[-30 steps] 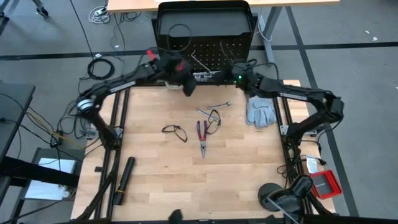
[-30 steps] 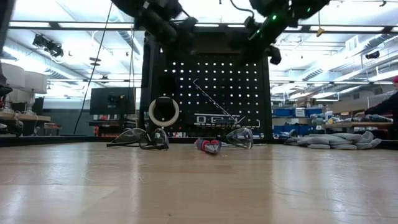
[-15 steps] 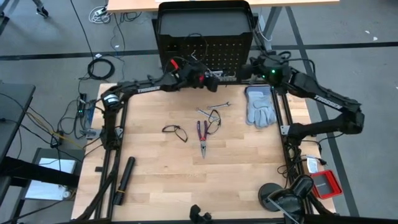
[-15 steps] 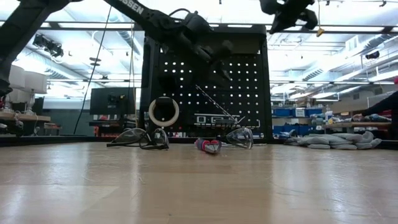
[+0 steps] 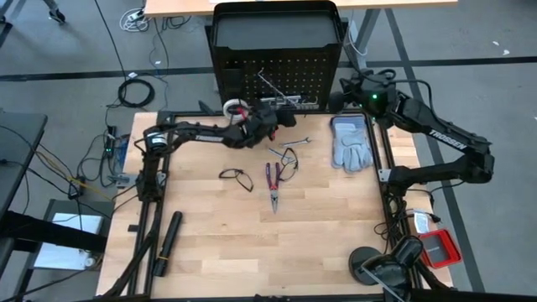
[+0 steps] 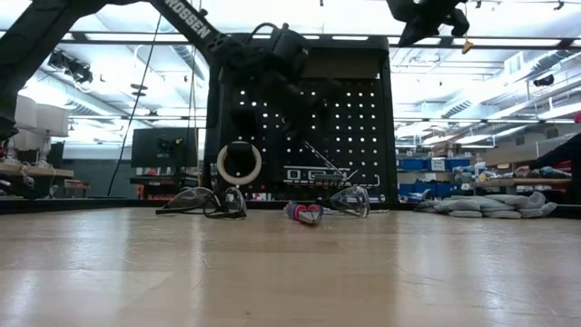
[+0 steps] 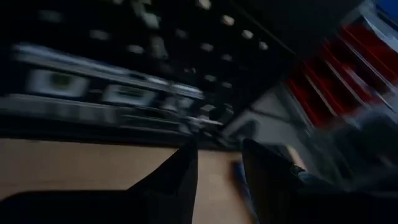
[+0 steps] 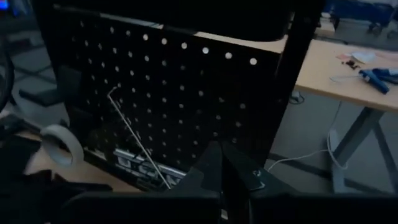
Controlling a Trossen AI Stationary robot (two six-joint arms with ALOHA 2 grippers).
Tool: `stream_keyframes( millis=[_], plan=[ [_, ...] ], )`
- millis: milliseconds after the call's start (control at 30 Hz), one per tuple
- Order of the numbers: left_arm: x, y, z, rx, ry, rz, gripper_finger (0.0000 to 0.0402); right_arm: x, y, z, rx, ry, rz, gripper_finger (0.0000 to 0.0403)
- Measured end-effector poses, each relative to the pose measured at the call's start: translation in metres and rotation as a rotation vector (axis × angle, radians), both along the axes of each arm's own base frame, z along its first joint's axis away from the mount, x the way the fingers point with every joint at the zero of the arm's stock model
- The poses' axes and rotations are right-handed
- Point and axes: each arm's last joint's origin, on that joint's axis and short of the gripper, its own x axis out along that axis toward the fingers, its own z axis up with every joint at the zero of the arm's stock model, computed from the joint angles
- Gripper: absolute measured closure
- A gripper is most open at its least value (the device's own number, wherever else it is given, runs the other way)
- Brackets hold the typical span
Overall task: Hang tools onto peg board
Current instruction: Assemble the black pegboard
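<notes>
Tall black peg board (image 5: 277,50) stands at the table's far edge w/ white tape ring (image 6: 239,163) and black strip w/ white squares (image 6: 318,173) low on its face, so the job looks partly done; on the wood in front of the board lie two glasses (image 5: 236,177) (image 5: 289,159), red-and-blue pliers (image 5: 273,180) and two small silver wrenches (image 5: 298,143), not yet hung. Left gripper (image 5: 281,120) is just in front of the board's base, jaws partly apart, nothing visibly held. Right gripper (image 5: 346,92) waits beside the board's right edge, fingers closed, empty.

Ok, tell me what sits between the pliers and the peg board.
One small wrench lies on the table between the pliers and the peg board. The left gripper hangs in front of the board, over that path. A second small wrench lies there too.
</notes>
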Motion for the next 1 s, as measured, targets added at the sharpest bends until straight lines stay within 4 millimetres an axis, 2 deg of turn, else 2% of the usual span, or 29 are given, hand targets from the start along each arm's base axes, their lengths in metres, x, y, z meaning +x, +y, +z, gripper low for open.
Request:
stream_keyframes(
  millis=[133,200,333,600,833,1000],
  plan=[
    [0.003,-0.003,-0.019,0.059,-0.034,0.089,0.0270,0.001,0.001,0.001,-0.017,0.043,0.087,0.0380],
    [0.010,0.000,-0.025,0.078,-0.112,0.067,0.0269,0.003,0.002,0.001,-0.009,0.031,0.130,0.0367],
    [0.021,0.003,-0.039,0.146,-0.129,0.044,0.0262,0.004,0.002,0.001,0.002,0.022,0.161,0.0348],
    [0.024,0.010,-0.038,0.213,0.033,0.073,0.0231,0.001,0.004,0.001,0.021,0.009,0.161,0.0342],
    [0.017,0.025,-0.038,0.213,0.043,0.147,0.0177,0.001,0.004,0.001,0.026,0.009,0.171,0.0346],
    [0.011,0.036,-0.040,0.205,0.066,0.192,0.0170,0.002,0.004,0.001,0.030,0.006,0.186,0.0344]
  ],
)
